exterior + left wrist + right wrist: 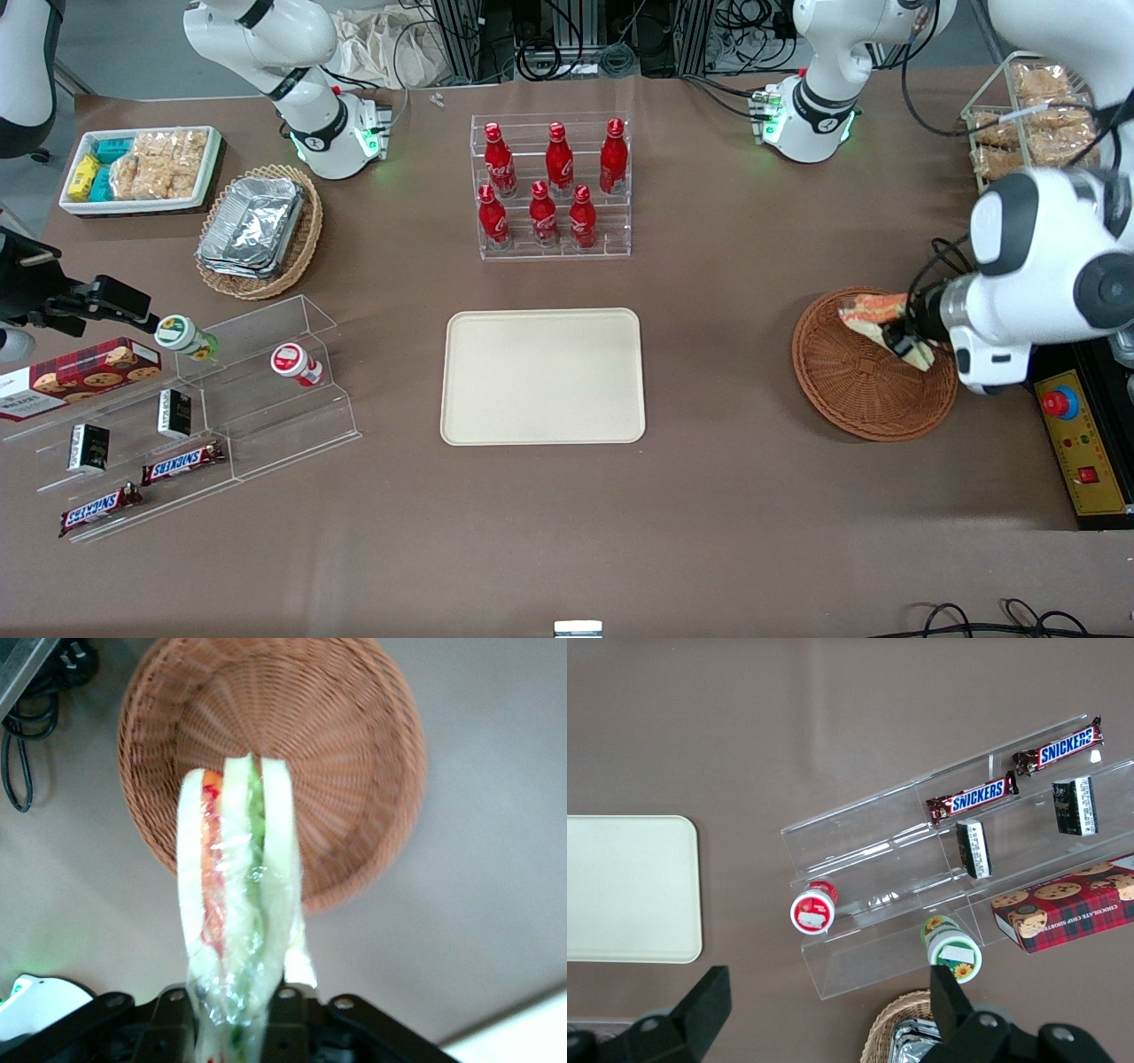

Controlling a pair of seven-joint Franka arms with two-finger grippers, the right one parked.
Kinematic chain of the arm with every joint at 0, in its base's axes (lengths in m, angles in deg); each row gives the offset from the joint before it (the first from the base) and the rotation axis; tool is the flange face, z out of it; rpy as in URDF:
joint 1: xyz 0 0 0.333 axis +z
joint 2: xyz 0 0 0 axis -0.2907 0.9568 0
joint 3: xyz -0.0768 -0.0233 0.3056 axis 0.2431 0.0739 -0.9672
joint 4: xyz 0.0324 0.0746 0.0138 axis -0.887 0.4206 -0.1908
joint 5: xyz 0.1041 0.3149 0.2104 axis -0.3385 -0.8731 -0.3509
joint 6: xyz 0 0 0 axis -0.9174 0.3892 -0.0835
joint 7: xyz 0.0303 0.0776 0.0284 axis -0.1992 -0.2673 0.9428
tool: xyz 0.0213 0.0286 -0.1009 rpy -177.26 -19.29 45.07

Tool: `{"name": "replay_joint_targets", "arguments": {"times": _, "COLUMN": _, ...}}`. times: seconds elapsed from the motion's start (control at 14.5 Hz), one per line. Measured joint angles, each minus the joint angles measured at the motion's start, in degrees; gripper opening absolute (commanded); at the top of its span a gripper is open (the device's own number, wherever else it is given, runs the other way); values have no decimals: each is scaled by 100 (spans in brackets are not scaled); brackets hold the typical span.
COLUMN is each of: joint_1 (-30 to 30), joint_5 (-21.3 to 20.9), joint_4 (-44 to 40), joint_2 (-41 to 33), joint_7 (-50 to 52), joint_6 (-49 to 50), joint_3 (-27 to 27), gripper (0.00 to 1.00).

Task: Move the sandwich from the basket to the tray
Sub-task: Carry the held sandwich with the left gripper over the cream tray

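Observation:
The sandwich (237, 904), a clear-wrapped wedge of pale bread with orange-red and green filling, hangs above the round reddish-brown wicker basket (345, 744), lifted off its floor. My gripper (232, 1005) is shut on the wedge's wrapped end. In the front view the sandwich (873, 310) and gripper (905, 341) hover over the basket (864, 381) at the working arm's end of the table. The cream-beige tray (543, 375) lies bare at the table's middle, a wide gap of tabletop away from the basket.
A clear rack of red bottles (551, 184) stands farther from the front camera than the tray. An acrylic shelf with snack bars and cups (190, 408), a foil-tray basket (260, 229) and a white snack bin (140, 168) sit toward the parked arm's end. A control box (1079, 447) flanks the round basket.

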Motion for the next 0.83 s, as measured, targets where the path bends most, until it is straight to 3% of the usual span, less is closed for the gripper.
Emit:
{"name": "replay_joint_targets", "arguments": {"times": 0.41, "joint_1": -75, "joint_5": 2, "joint_4": -21, "joint_2": -284, "joint_7": -722, "joint_6": 13, "joint_3": 1646, "gripper": 0}}
{"name": "replay_joint_targets", "arguments": {"times": 0.69, "joint_1": -114, "joint_5": -6, "joint_4": -16, "joint_2": -198, "joint_7": -853, "joint_6": -708, "joint_3": 2563, "gripper": 0}}
{"name": "replay_joint_targets", "arguments": {"times": 0.83, "joint_1": -276, "joint_5": -42, "joint_4": 31, "joint_2": 7, "joint_7": -861, "joint_6": -1284, "joint_3": 2755, "gripper": 0}}
